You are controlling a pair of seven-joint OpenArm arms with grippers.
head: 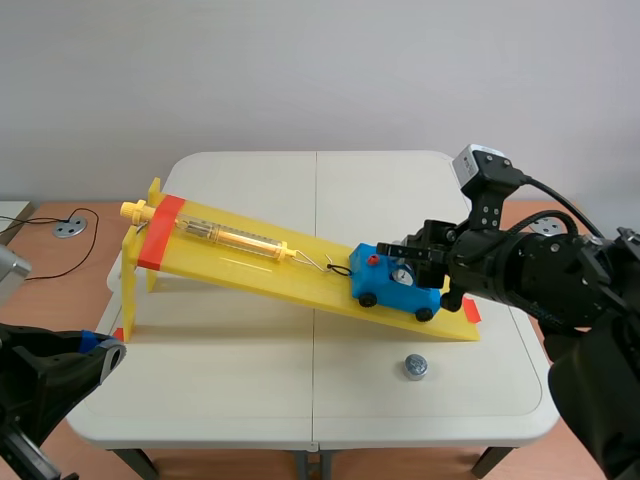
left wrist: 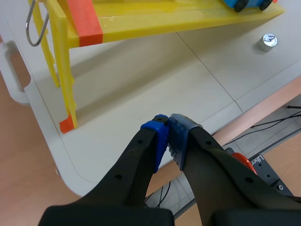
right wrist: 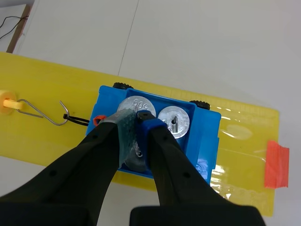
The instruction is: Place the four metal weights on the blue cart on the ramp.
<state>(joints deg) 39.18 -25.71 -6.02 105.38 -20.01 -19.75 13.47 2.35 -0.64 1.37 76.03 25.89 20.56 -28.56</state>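
The blue cart [head: 385,284] stands low on the yellow ramp [head: 240,268], hooked to a spring scale [head: 230,237]. In the right wrist view the cart [right wrist: 204,134] carries two metal weights [right wrist: 174,121] side by side. A third weight [right wrist: 137,151] sits in the cart beneath the fingers of my right gripper [right wrist: 137,120], which is shut. One more weight [head: 415,367] lies on the table in front of the ramp's lower end, also seen in the left wrist view as a weight [left wrist: 268,41]. My left gripper [left wrist: 167,123] is shut on nothing at the table's near left edge.
The ramp's raised end rests on yellow legs [left wrist: 63,70] at the table's left. Red tape [head: 160,232] wraps the ramp's upper end and another strip [right wrist: 276,165] marks its lower end. A wire hook [right wrist: 44,113] links the cart to the scale.
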